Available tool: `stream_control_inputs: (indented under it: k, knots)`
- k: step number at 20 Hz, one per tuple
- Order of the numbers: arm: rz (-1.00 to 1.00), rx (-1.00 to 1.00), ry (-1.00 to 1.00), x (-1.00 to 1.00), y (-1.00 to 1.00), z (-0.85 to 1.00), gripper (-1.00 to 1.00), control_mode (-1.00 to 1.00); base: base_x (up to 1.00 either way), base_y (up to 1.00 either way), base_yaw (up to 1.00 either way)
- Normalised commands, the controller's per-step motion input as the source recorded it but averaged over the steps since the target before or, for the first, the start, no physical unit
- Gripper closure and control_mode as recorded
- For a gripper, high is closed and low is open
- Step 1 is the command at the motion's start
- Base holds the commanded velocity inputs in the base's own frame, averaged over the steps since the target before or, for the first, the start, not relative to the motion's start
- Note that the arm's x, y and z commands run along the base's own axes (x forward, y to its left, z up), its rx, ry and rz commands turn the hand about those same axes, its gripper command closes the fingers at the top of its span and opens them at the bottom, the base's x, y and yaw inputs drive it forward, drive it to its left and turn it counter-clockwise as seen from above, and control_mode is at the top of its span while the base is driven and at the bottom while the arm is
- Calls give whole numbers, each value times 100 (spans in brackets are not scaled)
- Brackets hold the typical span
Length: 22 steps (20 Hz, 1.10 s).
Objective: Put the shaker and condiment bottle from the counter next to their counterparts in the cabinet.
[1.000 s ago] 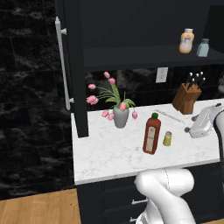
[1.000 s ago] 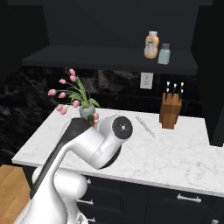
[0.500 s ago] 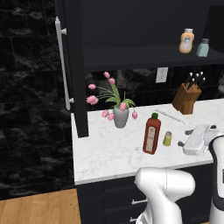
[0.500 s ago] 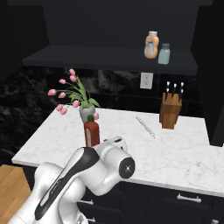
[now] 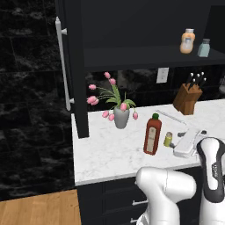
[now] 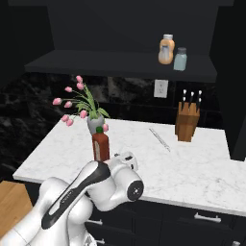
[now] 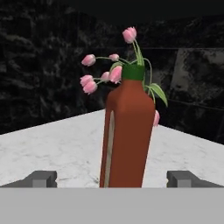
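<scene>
Arm lower than before, jaws spread wide — condiment bottle still beyond fingertips, ungripped.

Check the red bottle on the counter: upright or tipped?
Upright. The red bottle stands on its base on the counter, green cap on top, in all three views.

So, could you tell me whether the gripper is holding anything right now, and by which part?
Nothing is held: the gripper is open, its fingertips short of the red condiment bottle, apart from it.
</scene>
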Motion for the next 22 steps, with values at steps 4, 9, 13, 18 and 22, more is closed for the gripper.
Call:
stream_control_inputs:
  k: [4,9,13,18,22]
  knots:
    - [0,8,0,45,0,-11,-100,-100,0,0,0]
    - [0,7,0,30,0,-5,-100,-100,0,0,0]
    - [0,8,0,-2,4,-8,-100,-100,0,0,0]
    - [0,3,0,0,12,-1,-100,-100,0,0,0]
    - [0,0,0,0,33,-6,-100,-100,0,0,0]
